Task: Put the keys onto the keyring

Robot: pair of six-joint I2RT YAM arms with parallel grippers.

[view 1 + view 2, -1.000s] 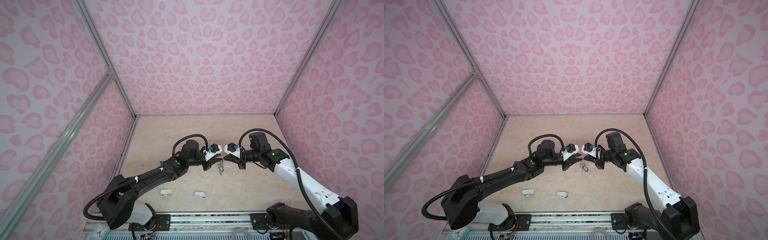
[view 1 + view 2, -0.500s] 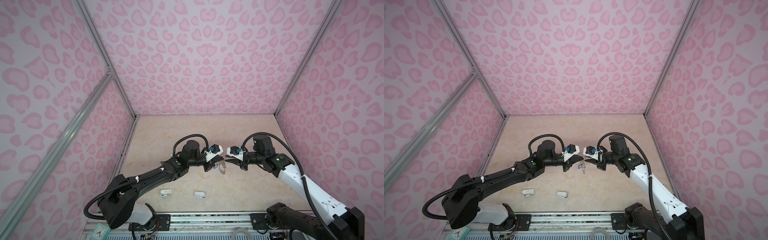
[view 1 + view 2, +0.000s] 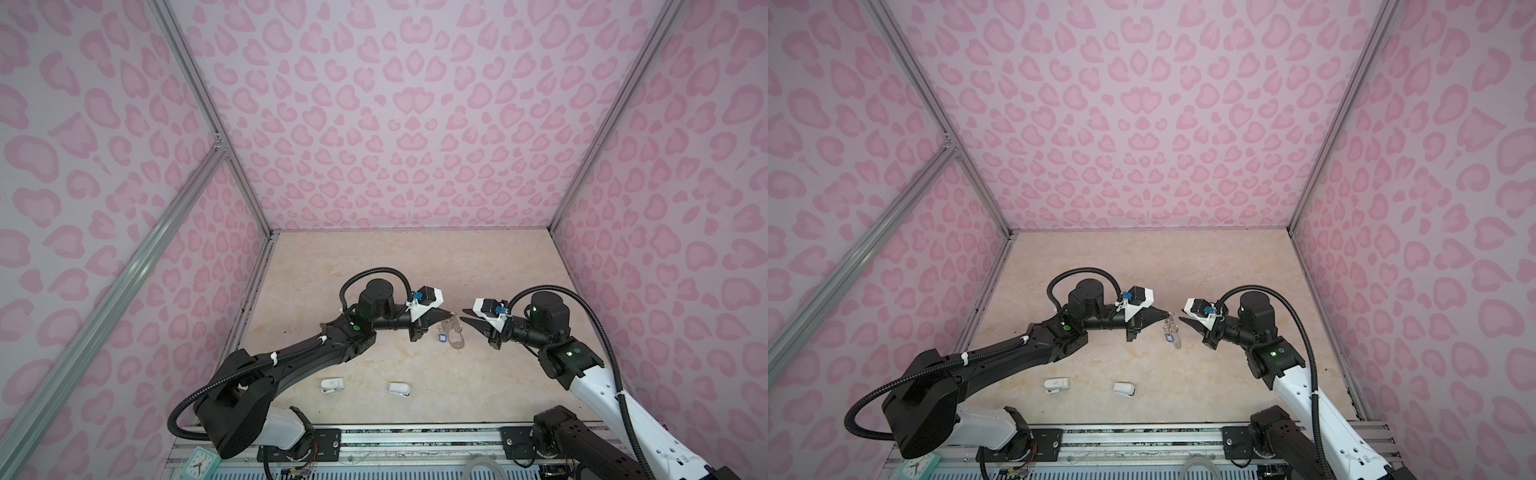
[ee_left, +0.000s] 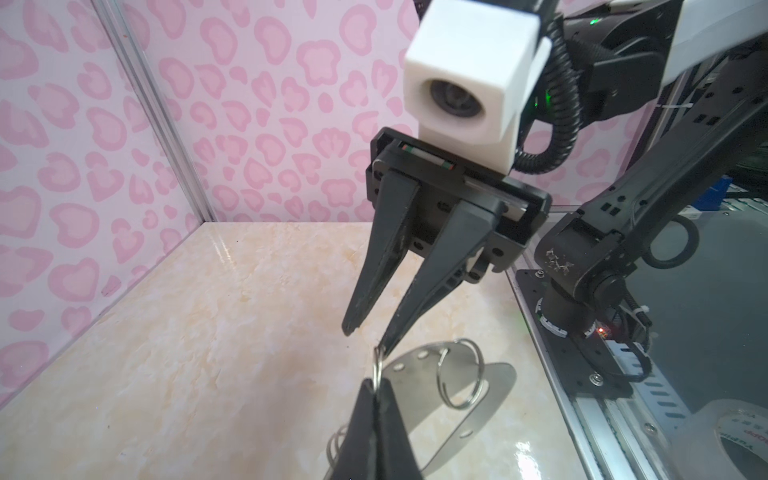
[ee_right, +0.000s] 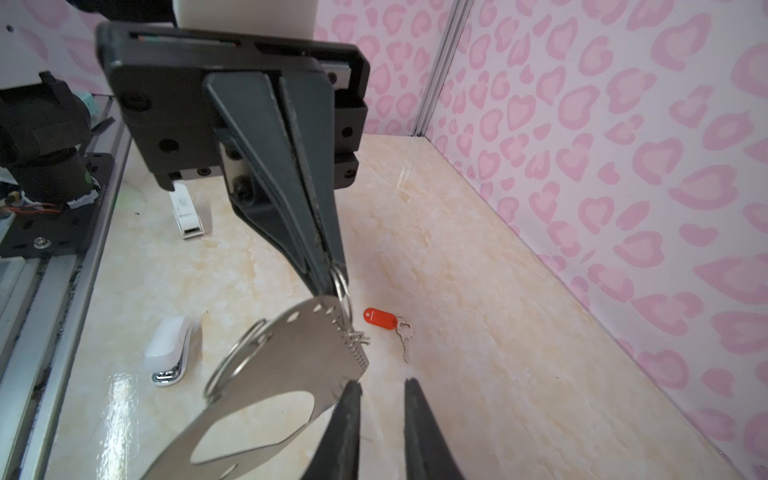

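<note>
The keyring (image 3: 456, 336) (image 3: 1176, 338), a flat grey metal plate with wire rings, hangs above the table. My left gripper (image 3: 451, 312) (image 4: 377, 384) is shut on one wire ring (image 4: 378, 365) at the plate's (image 4: 419, 378) (image 5: 291, 353) edge. A small blue tag (image 3: 443, 337) (image 3: 1169, 337) hangs beside the plate; how it is attached I cannot tell. The red-tagged key (image 5: 379, 319) lies on the table beyond the keyring. My right gripper (image 3: 462, 314) (image 5: 381, 382) stands open just right of the keyring, with nothing between its fingers.
Two small white plastic objects (image 3: 332, 384) (image 3: 399, 388) lie near the table's front edge. Pink patterned walls close in three sides. The metal rail with the arm bases (image 3: 374, 436) runs along the front. A tape roll (image 4: 739, 440) lies off the table.
My left gripper has shut on the ring. My right gripper has opened, let go of the keyring and drawn back to the right. The keyring now hangs from the left gripper alone.
</note>
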